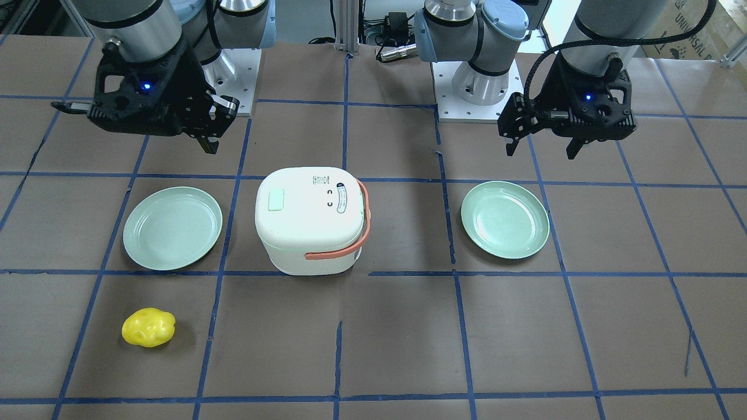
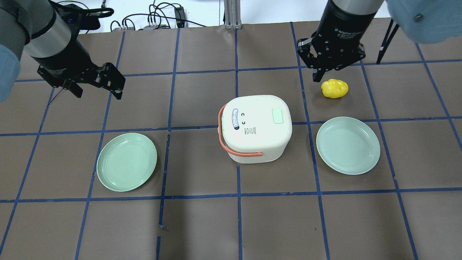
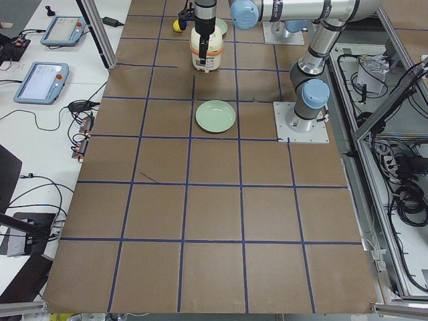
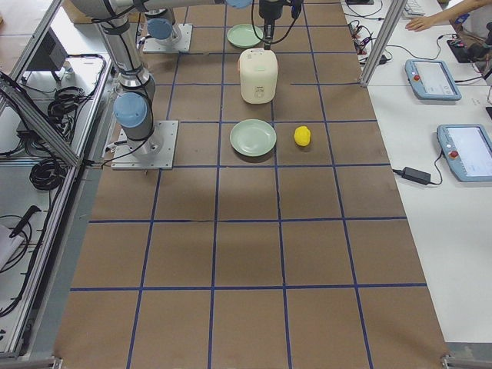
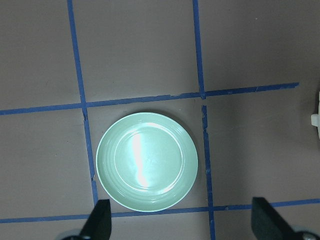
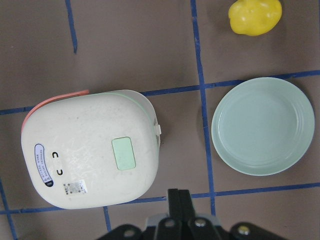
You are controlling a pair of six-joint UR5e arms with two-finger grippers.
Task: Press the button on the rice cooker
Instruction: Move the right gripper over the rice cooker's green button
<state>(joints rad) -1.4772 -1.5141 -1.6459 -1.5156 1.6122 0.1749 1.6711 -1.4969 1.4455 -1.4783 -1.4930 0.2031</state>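
Note:
A white rice cooker [image 1: 309, 221] with an orange handle stands mid-table, lid shut; it also shows in the overhead view [image 2: 256, 126] and the right wrist view [image 6: 90, 160]. A pale green rectangular button [image 1: 275, 199] sits on its lid, also seen from overhead [image 2: 277, 116] and from the right wrist [image 6: 123, 153]. My right gripper [image 2: 317, 77] is shut and empty, raised above the table, apart from the cooker and off to the side of its button end. My left gripper [image 2: 97, 93] is open and empty, high over the table on the cooker's other side.
Two pale green plates flank the cooker [image 2: 126, 161] [image 2: 348, 145]. A yellow lumpy object [image 2: 335, 88] lies off to the side of the right gripper, by the right plate. The left wrist camera looks down on the left plate [image 5: 146, 162]. Blue tape lines grid the brown table.

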